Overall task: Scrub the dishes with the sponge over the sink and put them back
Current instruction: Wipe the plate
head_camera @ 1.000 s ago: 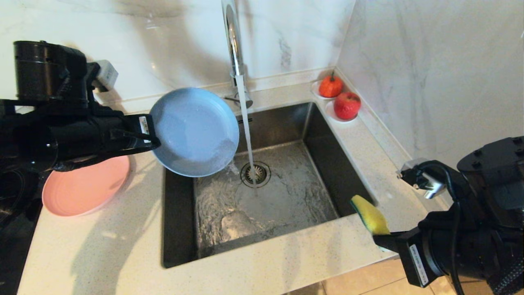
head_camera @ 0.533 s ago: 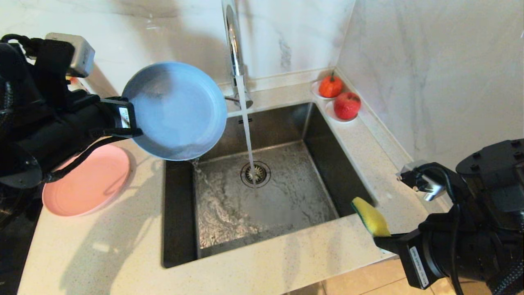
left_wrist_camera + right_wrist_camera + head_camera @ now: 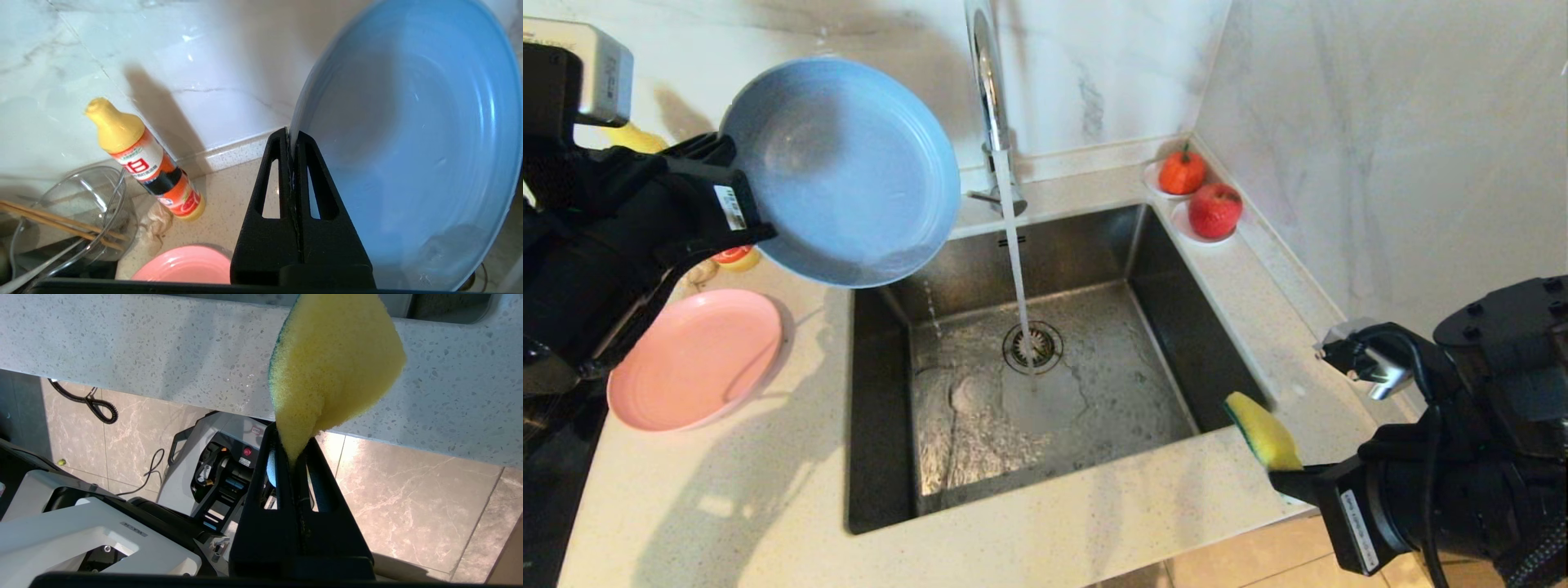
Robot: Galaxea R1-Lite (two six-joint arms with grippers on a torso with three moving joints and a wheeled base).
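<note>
My left gripper (image 3: 742, 214) (image 3: 291, 136) is shut on the rim of the light blue plate (image 3: 849, 163) (image 3: 408, 143). It holds the plate tilted on edge, high over the back left corner of the sink (image 3: 1094, 245), left of the running water. The pink plate (image 3: 694, 359) (image 3: 184, 265) lies flat on the counter left of the sink. At the sink's front right corner my right gripper (image 3: 1286, 482) (image 3: 292, 441) is shut on the yellow sponge (image 3: 1262, 429) (image 3: 331, 363), which sticks up over the counter edge.
The chrome faucet (image 3: 987, 82) pours a stream onto the drain strainer (image 3: 1032, 347). Two red fruits (image 3: 1215, 210) on small saucers sit in the back right corner. A sauce bottle (image 3: 143, 159) and a glass bowl (image 3: 69, 212) with chopsticks stand by the back wall at the left.
My left gripper has lifted the blue plate up and to the left, out from beside the water stream, and tipped it more upright. The right arm and sponge have stayed still.
</note>
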